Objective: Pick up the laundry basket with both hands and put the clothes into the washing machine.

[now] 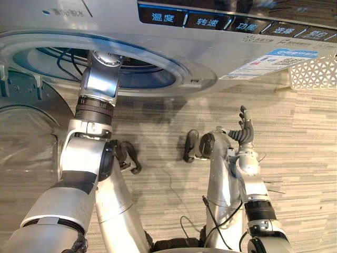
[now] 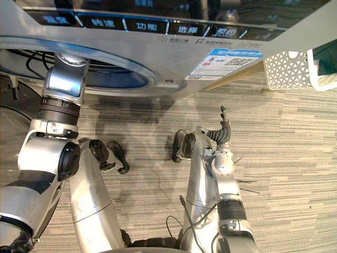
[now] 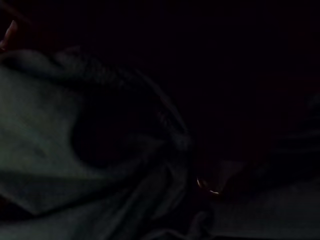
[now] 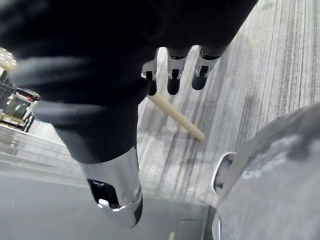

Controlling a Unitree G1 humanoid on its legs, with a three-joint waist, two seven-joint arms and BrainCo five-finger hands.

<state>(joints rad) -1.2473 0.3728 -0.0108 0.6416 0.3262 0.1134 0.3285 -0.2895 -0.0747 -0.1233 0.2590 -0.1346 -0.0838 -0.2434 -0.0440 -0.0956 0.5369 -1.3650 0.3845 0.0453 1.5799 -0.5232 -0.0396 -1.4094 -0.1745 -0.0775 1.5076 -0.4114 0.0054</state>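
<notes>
the left arm reaches into the washing machine drum, likely to drop clothes; the left hand is buried there, so i cannot tell its grip. the right hand hangs empty before the machine, fingers loosely straight. one white basket sits just beside the machine. the clothes are too dark to count.

Under you lies a floor of grey and beige streaked carpet, its fine stripes running side to side across both eye views. You'll find it brightly and evenly lit toward the right, while a soft band of shadow darkens its far strip. Near the floor's far right edge a pale wooden bar slants over the stripes, and your right wrist view shows it lying at an angle on the same streaked floor. At the far right corner stands a white laundry basket with something dark green inside; you cannot tell what it is.
</notes>
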